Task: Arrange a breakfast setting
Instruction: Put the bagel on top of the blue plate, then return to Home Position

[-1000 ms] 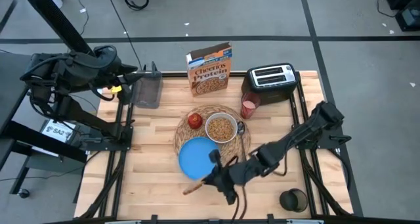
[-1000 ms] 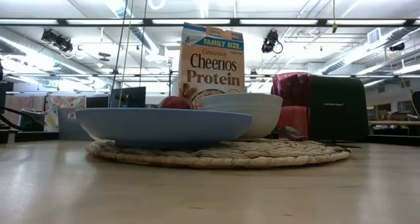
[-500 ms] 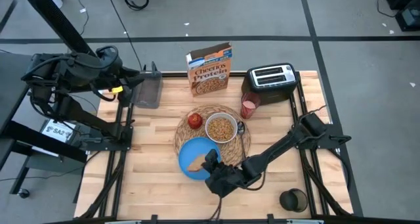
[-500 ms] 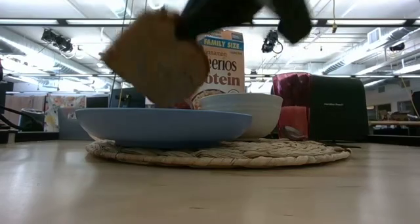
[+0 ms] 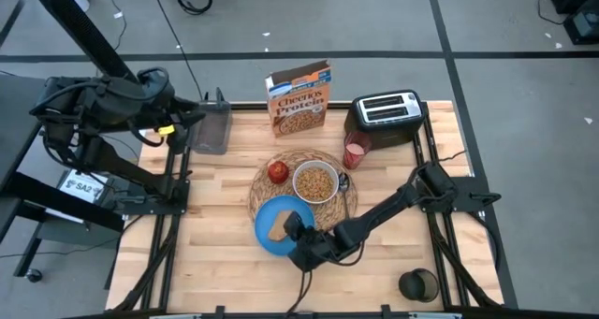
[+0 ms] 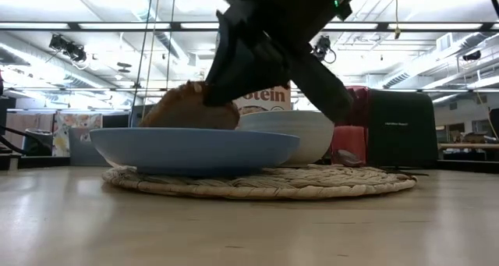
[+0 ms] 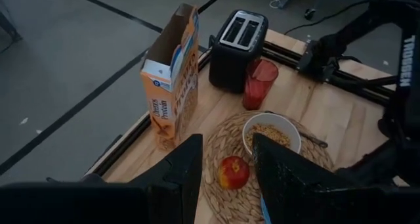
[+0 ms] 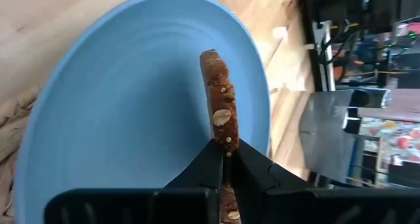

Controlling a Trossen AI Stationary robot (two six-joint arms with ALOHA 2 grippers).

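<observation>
toast slice pinched over the blue plate

the toast slice (image 8: pixel 218 109) is clamped on edge between my right gripper (image 5: pixel 292 228) fingers, pressed tight on its upper end. in the low view the toast (image 6: pixel 191 106) sits low over the blue plate (image 6: pixel 193 150), its bottom hidden behind the rim, so i can't tell whether it touches the plate's floor. from above, the slice (image 5: pixel 277 230) lies over the middle of the plate (image 5: pixel 267 214).

the plate rests on the near-left part of the woven straw placemat (image 5: pixel 348 199). on the same mat, the white bowl (image 5: pixel 315 181) of cereal sits just beyond the plate, the red apple (image 5: pixel 278 171) to the bowl's left, and the dark spoon (image 5: pixel 343 181) just right of the bowl. the pink cup (image 5: pixel 356 152) stands off the mat in front of the black toaster (image 5: pixel 387 110), with the cheerios box (image 5: pixel 299 97) at the table's far edge.

my left gripper (image 7: pixel 224 165) waits beyond the table's far-left corner, fingers spread apart with nothing between them.
</observation>
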